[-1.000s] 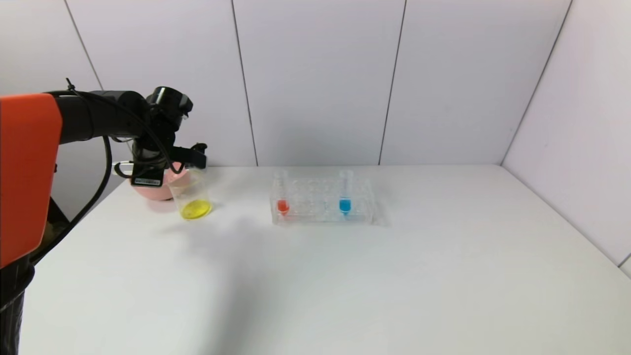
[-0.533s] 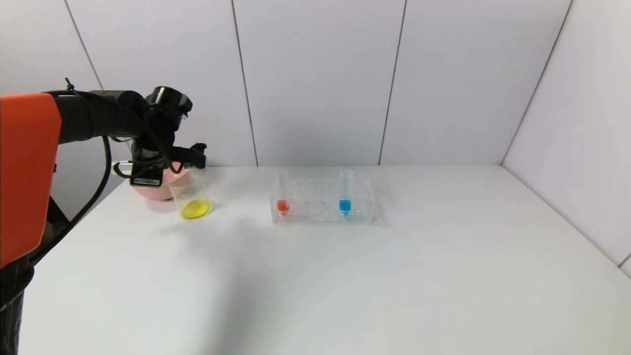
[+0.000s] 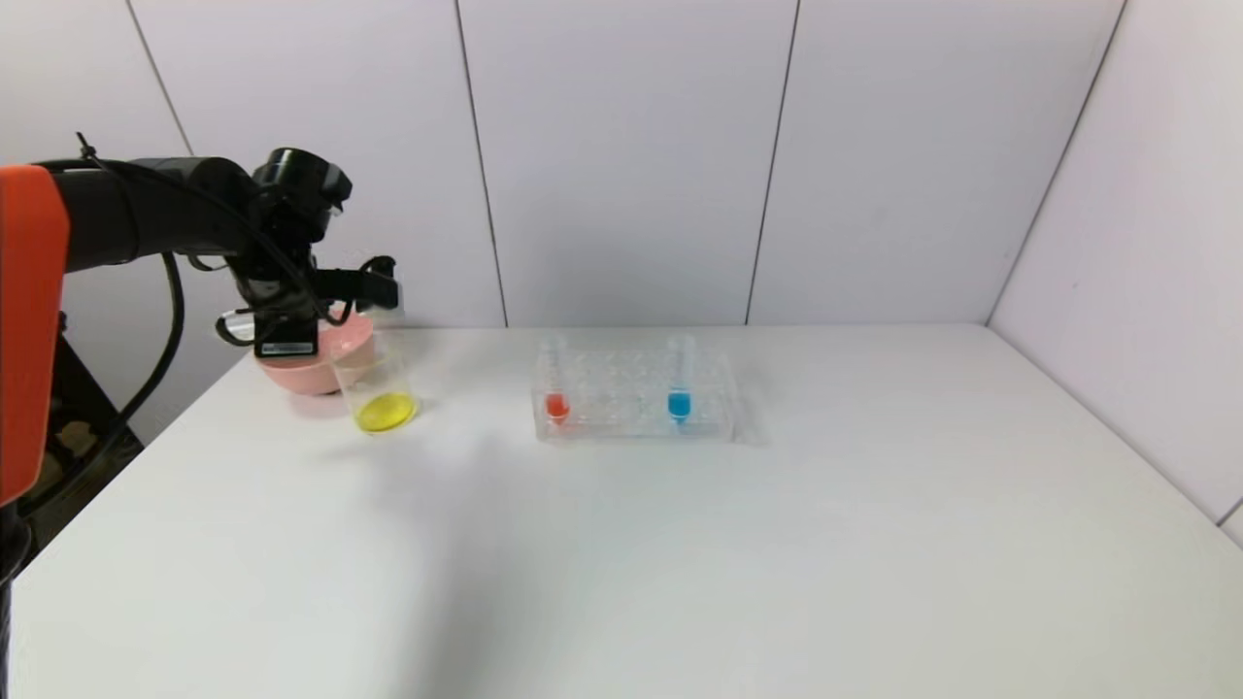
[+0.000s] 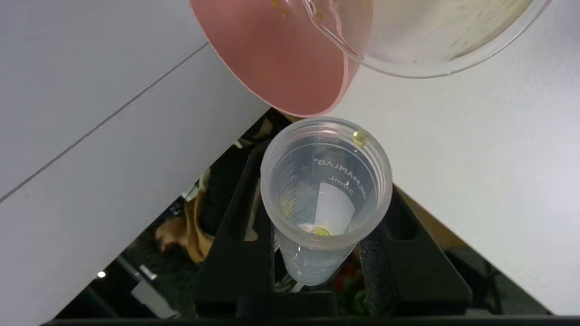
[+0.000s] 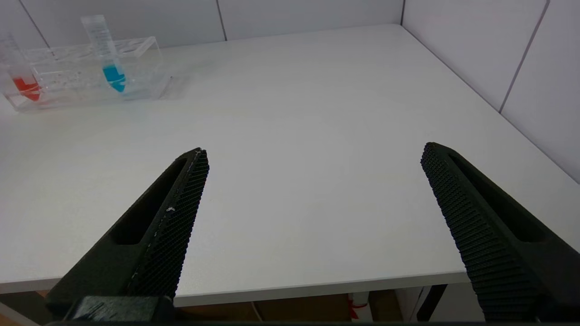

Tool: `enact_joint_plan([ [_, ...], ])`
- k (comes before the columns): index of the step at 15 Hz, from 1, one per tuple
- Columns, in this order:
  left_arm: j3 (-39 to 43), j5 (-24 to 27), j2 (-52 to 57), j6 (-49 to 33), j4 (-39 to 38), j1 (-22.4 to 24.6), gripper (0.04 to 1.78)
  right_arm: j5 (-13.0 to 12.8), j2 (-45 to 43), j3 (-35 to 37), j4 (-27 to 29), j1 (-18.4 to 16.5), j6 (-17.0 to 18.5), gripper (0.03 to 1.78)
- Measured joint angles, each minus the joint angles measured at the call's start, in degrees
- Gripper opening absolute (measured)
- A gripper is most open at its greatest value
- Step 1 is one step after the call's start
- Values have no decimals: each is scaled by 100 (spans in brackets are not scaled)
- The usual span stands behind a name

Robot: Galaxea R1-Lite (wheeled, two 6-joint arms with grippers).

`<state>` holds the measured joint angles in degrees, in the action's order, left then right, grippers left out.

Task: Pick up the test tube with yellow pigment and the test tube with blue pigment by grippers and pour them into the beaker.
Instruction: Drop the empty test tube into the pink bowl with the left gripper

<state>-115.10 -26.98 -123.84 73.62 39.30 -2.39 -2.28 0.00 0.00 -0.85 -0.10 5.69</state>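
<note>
White table (image 3: 680, 544) boxed in by grey panels. Nearest the robot, the right gripper (image 5: 312, 203) hangs off the table's near edge, fingers wide apart, nothing in it. Mid-table, a clear rack (image 3: 636, 400) keeps two tubes upright: one red (image 3: 556, 381), one blue tube (image 3: 680, 379). Far left, one beaker (image 3: 377, 386) holds yellow liquid, just beside one pink bowl (image 3: 316, 359). Above them the left gripper (image 4: 317, 253) is clamped on the near-empty yellow tube (image 4: 324, 194), held roughly level, looks like it's poured out.

Left arm (image 3: 146, 218) is black past an orange shell, looped with black cable; each claw (image 5: 312, 217) has ribbed black fingers (image 5: 181, 213).
</note>
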Motion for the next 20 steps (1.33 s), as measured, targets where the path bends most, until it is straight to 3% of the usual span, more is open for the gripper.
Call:
enact_joint_plan([
  [4,85,2078,226,-1965,-816,528,54,2,0,0,0,0,-2,171],
  [7,162,3124,234,-3901,-1976,801,54,0,0,0,0,0,0,171],
  [9,199,3301,144,-5094,-2831,965,54,0,0,0,0,0,-2,171],
  [11,234,3339,39,-5777,-3165,1148,54,0,0,0,0,0,0,171],
  [16,461,3332,-182,-6773,-3209,1262,54,0,0,0,0,0,0,171],
  [20,579,3317,-240,-6815,-3189,1282,55,0,0,0,0,0,0,171],
])
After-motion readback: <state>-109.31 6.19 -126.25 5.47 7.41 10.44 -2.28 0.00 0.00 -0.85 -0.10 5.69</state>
